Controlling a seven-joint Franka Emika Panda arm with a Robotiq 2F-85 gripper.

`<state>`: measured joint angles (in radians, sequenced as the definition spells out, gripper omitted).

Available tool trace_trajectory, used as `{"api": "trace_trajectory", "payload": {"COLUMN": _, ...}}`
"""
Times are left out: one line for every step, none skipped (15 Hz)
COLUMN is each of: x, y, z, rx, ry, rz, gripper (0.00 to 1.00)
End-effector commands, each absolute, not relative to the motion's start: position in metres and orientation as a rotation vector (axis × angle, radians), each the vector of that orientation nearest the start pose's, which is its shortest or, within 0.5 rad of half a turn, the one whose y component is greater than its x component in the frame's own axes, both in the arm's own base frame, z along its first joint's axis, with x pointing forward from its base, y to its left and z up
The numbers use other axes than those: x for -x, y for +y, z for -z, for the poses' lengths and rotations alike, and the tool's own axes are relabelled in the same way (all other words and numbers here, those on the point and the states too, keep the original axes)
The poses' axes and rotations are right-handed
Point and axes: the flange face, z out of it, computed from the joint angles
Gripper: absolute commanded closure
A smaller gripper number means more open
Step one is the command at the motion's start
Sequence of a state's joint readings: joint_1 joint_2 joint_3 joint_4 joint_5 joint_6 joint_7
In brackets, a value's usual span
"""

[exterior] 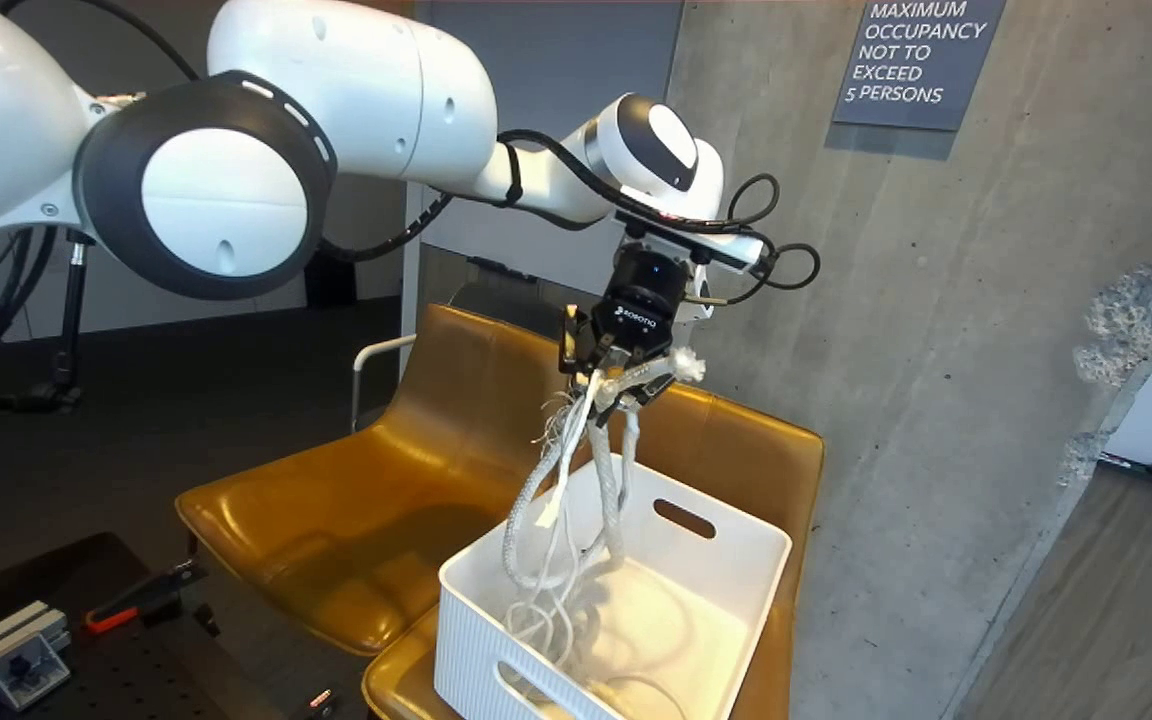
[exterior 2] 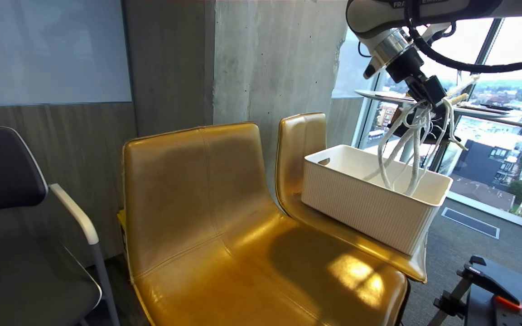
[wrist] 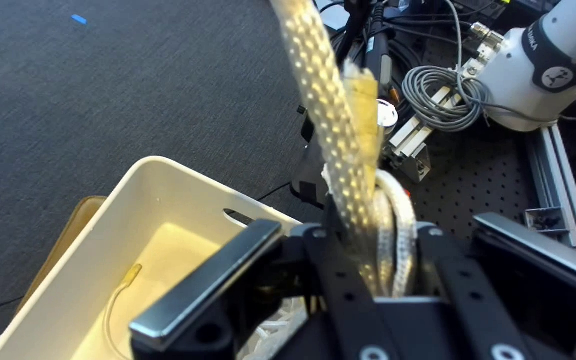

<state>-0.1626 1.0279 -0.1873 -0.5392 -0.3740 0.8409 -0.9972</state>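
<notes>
Wrist view shows a yellow-tipped cord (wrist: 107, 316) lying inside the white bin (wrist: 103, 250); in an exterior view the near wall (exterior 2: 365, 206) hides it. Fingers (wrist: 332, 267) mostly closed, clamped on the pale rope bundle (exterior: 609, 500) (several strands in there), over the bin, lower loops hanging inside.

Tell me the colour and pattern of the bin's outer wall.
The bin's outer wall is off-white with fine vertical ribs, showing best in an exterior view.
</notes>
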Motion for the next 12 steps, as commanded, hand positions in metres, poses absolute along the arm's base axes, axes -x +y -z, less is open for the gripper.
{"api": "trace_trajectory", "payload": {"x": -0.638, "y": -0.231, "z": -0.417, "rx": 2.710, "ry": -0.720, "rz": -1.337, "gripper": 0.96}}
{"api": "trace_trajectory", "payload": {"x": -0.634, "y": -0.236, "z": -0.421, "rx": 2.709, "ry": -0.710, "rz": -1.340, "gripper": 0.96}}
{"api": "trace_trajectory", "payload": {"x": -0.630, "y": -0.240, "z": -0.427, "rx": 2.710, "ry": -0.696, "rz": -1.343, "gripper": 0.96}}
{"api": "trace_trajectory", "payload": {"x": -0.626, "y": -0.243, "z": -0.432, "rx": 2.711, "ry": -0.684, "rz": -1.343, "gripper": 0.96}}
{"api": "trace_trajectory", "payload": {"x": -0.620, "y": -0.245, "z": -0.437, "rx": 2.714, "ry": -0.677, "rz": -1.342, "gripper": 0.96}}
{"api": "trace_trajectory", "payload": {"x": -0.615, "y": -0.248, "z": -0.442, "rx": 2.711, "ry": -0.679, "rz": -1.341, "gripper": 0.96}}
{"api": "trace_trajectory", "payload": {"x": -0.609, "y": -0.250, "z": -0.447, "rx": 2.708, "ry": -0.678, "rz": -1.343, "gripper": 0.96}}
{"api": "trace_trajectory", "payload": {"x": -0.602, "y": -0.252, "z": -0.453, "rx": 2.710, "ry": -0.675, "rz": -1.338, "gripper": 0.96}}
{"api": "trace_trajectory", "payload": {"x": -0.595, "y": -0.253, "z": -0.458, "rx": 2.710, "ry": -0.672, "rz": -1.335, "gripper": 0.96}}
{"api": "trace_trajectory", "payload": {"x": -0.590, "y": -0.254, "z": -0.464, "rx": 2.731, "ry": -0.671, "rz": -1.307, "gripper": 0.96}}
{"api": "trace_trajectory", "payload": {"x": -0.587, "y": -0.255, "z": -0.471, "rx": 2.773, "ry": -0.682, "rz": -1.259, "gripper": 0.96}}
{"api": "trace_trajectory", "payload": {"x": -0.587, "y": -0.255, "z": -0.478, "rx": 2.837, "ry": -0.688, "rz": -1.185, "gripper": 0.96}}
